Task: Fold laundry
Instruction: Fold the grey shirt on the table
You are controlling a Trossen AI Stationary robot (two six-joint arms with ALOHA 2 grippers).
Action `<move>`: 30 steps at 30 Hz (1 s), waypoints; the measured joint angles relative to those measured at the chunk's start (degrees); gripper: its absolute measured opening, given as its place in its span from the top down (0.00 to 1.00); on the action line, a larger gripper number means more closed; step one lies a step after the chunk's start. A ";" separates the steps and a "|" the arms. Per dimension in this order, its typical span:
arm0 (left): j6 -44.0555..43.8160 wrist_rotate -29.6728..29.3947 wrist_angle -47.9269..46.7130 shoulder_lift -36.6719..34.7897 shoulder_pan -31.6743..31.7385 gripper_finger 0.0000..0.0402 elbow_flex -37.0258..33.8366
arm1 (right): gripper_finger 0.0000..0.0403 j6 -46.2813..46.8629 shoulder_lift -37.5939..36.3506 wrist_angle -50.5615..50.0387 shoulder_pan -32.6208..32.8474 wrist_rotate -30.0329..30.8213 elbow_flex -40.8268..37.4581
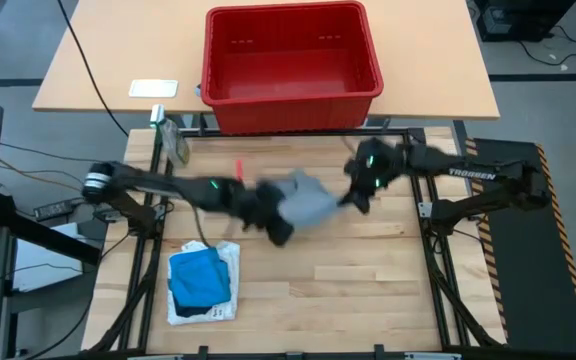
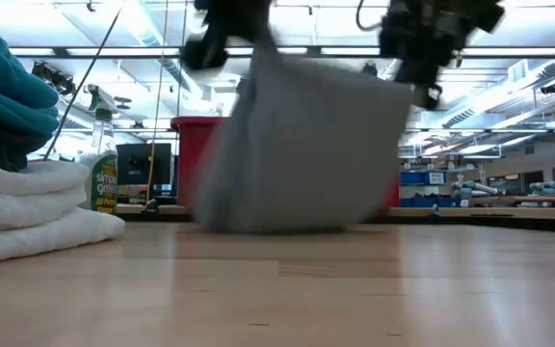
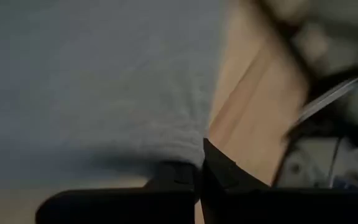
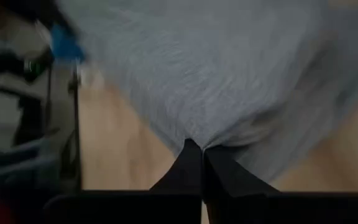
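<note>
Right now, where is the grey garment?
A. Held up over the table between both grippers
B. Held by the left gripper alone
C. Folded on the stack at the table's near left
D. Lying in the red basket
A: the grey garment hangs above the table, pinched by the left gripper on one side and the right gripper on the other; the red basket holds nothing that shows.

One grey garment (image 1: pixel 306 200), lifted. One folded stack (image 1: pixel 203 283): one bright blue piece (image 1: pixel 197 275) on top, white cloth (image 1: pixel 230 262) under it, a dark layer showing at the edge. One red basket (image 1: pixel 290 67). One spray bottle (image 1: pixel 173 139). Two arms, one end effector each: left (image 1: pixel 268 212), right (image 1: pixel 360 192). Two counters.
</note>
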 joint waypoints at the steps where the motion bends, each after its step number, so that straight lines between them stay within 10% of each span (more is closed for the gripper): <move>1: -3.14 1.12 -0.06 1.84 -1.39 1.00 -1.89 | 0.99 2.29 -0.48 -0.15 2.00 -0.17 -2.53; 10: -13.30 7.01 9.95 7.13 -3.35 0.99 -7.01 | 0.99 20.57 -0.59 19.38 8.68 -0.05 -17.98; 22: -1.59 5.34 12.36 9.39 11.73 0.97 -6.36 | 0.99 20.93 -0.72 5.14 3.53 13.70 -16.09; 30: 0.01 7.08 17.67 15.48 16.68 0.71 -6.42 | 0.69 21.53 0.31 4.66 0.02 23.84 -16.13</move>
